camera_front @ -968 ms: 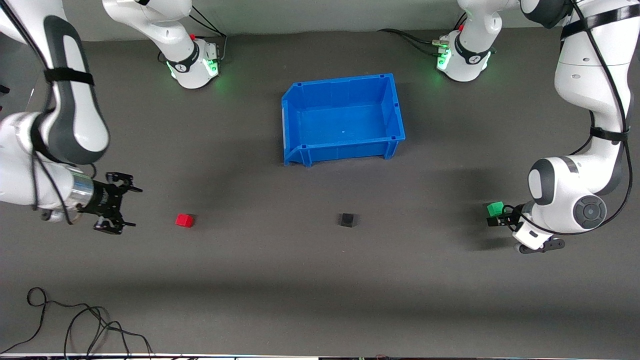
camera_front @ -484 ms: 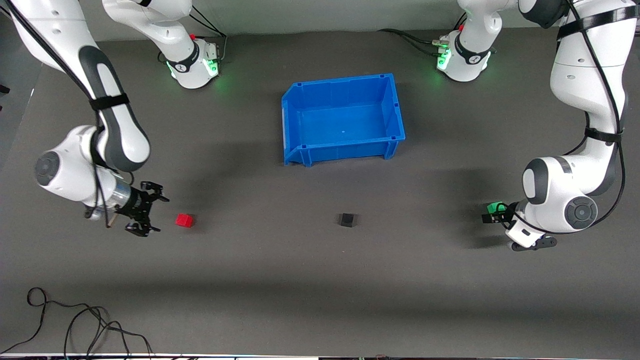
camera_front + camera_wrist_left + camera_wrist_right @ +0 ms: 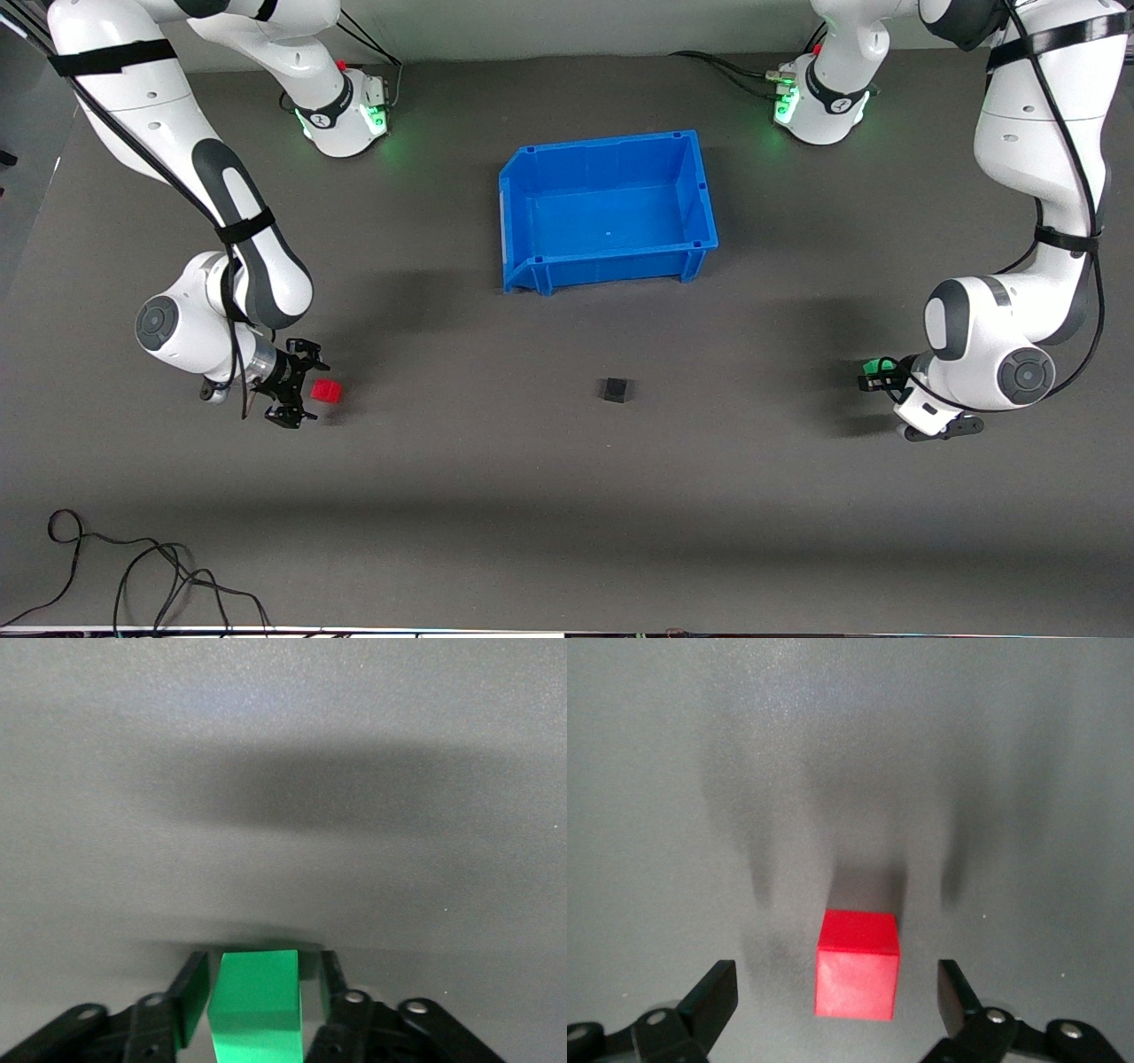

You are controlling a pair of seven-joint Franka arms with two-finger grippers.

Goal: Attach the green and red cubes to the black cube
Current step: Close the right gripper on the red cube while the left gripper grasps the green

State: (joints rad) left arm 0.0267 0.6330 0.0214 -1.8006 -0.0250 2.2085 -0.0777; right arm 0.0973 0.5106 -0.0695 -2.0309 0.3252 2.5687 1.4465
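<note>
Beside the red cube (image 3: 327,391), the right gripper (image 3: 296,393) gapes wide; the left gripper (image 3: 257,1010) straddles the green cube (image 3: 258,1005), fingers apart.

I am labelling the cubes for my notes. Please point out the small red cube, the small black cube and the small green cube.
small red cube (image 3: 858,974), right wrist view, front face.
small black cube (image 3: 615,389), front view, top face.
small green cube (image 3: 258,1005), left wrist view, top face.

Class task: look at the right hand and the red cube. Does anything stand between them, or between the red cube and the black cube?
Nothing visible does. The right hand is open around the red cube, and bare mat runs to the black cube.
</note>
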